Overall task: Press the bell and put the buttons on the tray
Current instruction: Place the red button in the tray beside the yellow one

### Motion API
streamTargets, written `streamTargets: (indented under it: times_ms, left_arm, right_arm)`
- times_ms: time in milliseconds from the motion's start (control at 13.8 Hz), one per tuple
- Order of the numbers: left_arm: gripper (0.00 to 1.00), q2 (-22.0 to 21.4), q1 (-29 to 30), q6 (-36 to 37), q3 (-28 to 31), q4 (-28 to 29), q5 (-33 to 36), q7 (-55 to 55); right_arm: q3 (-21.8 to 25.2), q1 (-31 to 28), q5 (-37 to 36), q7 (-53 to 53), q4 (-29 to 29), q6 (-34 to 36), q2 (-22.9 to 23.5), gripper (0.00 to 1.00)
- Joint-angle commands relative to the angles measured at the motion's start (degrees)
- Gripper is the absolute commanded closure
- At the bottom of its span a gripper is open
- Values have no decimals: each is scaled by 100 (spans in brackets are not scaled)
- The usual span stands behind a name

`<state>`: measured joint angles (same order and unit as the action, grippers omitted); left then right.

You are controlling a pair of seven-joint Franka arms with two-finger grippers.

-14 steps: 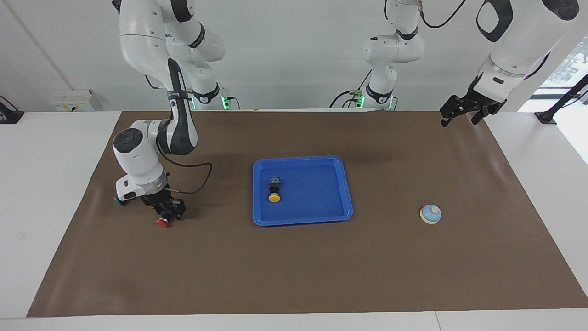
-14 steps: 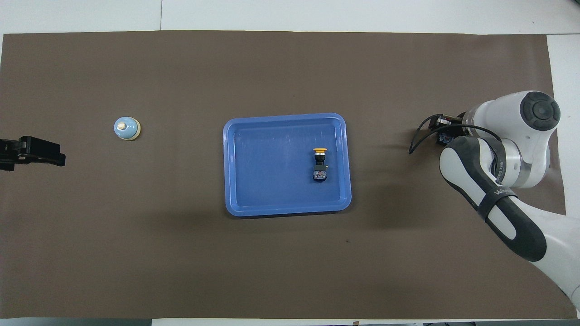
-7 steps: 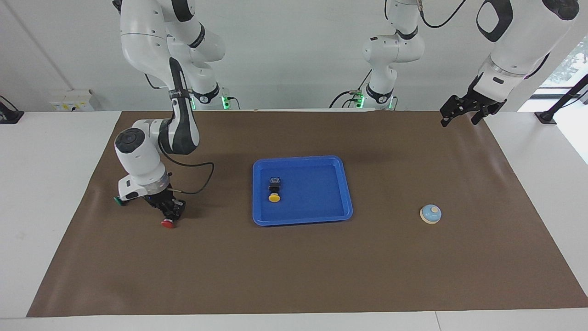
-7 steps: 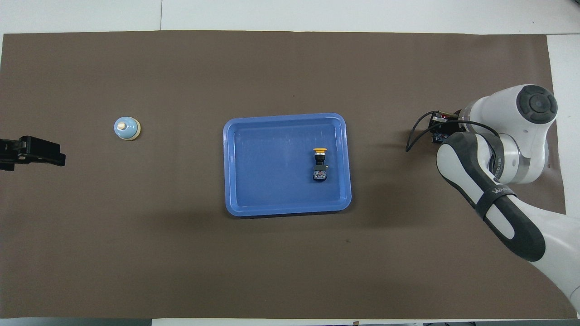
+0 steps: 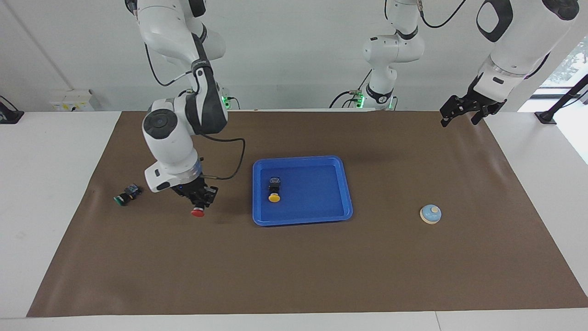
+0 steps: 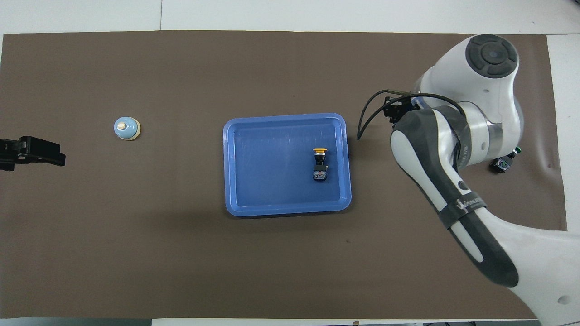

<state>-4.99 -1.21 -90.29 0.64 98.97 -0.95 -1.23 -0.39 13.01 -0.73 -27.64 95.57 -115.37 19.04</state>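
Glossy white arms with dark grey joint caps and bands, looping black cables (green lights at bases), black grippers.

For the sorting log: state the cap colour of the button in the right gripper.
Red. The button in the right gripper has a red cap, clearest in the facing view.

Three buttons — one red [image 5: 198, 212], one green [image 5: 125, 194], one yellow [image 5: 274, 192]. One bell [image 5: 430, 214] and one tray [image 5: 340, 184] — the bell at the tray's three o'clock in the facing view. Two arms, two grippers.

One button [image 5: 274, 189] in the tray [image 5: 340, 202] beside the right end effector [image 5: 199, 205], another button [image 5: 125, 194] toward that arm's end of the counter
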Motion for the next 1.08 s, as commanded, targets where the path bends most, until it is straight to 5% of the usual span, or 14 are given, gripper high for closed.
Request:
streamTargets:
  times_ms: [0,434,1012]
  left_arm:
    - [0,-46,-10,38,15,0,25,-53]
    - [0,-55,-10,38,15,0,25,-53]
    - [0,-46,-10,38,15,0,25,-53]
  right_arm:
    - [4,604,369,-581,-293,147,56,100]
    - [21,2107,557,-1883,-223,-661,459,100]
    - [21,2232,310,-1947,699,-2069,742,100]
